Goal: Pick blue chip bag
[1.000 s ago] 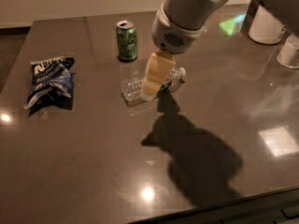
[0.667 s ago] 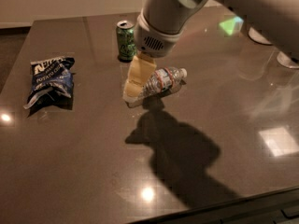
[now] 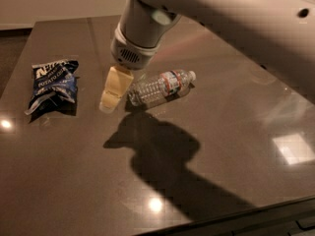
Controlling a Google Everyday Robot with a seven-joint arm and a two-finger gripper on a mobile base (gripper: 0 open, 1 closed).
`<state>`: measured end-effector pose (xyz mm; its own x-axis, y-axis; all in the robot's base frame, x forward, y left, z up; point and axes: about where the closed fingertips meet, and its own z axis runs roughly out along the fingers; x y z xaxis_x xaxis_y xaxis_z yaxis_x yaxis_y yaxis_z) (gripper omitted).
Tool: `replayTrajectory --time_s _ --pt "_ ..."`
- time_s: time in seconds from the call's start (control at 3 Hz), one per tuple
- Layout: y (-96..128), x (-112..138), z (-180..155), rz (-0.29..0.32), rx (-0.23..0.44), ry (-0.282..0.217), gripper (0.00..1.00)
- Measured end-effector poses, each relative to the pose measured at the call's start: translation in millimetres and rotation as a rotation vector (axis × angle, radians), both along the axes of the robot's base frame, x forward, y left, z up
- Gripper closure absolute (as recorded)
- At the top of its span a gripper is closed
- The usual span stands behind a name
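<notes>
The blue chip bag (image 3: 51, 85) lies flat on the dark table (image 3: 226, 136) at the left. It is crumpled dark-blue foil with white lettering. My gripper (image 3: 110, 100) hangs from the big grey arm (image 3: 142, 28), tip pointing down, well above the table. It sits between the bag and a clear plastic bottle, a short way right of the bag and not touching it. Nothing shows in its hold.
A clear plastic bottle (image 3: 160, 86) lies on its side just right of the gripper. The arm casts a large shadow (image 3: 157, 151) on the table in front. The table's front edge runs along the bottom right.
The arm and gripper have moved left, from over the bottle toward the chip bag. The green can seen earlier is now hidden behind the arm. Bag and bottle have not moved.
</notes>
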<state>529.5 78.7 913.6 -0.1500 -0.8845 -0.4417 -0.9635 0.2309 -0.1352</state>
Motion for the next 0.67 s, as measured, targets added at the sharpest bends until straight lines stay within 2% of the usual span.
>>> replayTrajectory --time_s 0.67 --pt "3.5 0.3 0.3 0.000 0.002 -0.016 0.00"
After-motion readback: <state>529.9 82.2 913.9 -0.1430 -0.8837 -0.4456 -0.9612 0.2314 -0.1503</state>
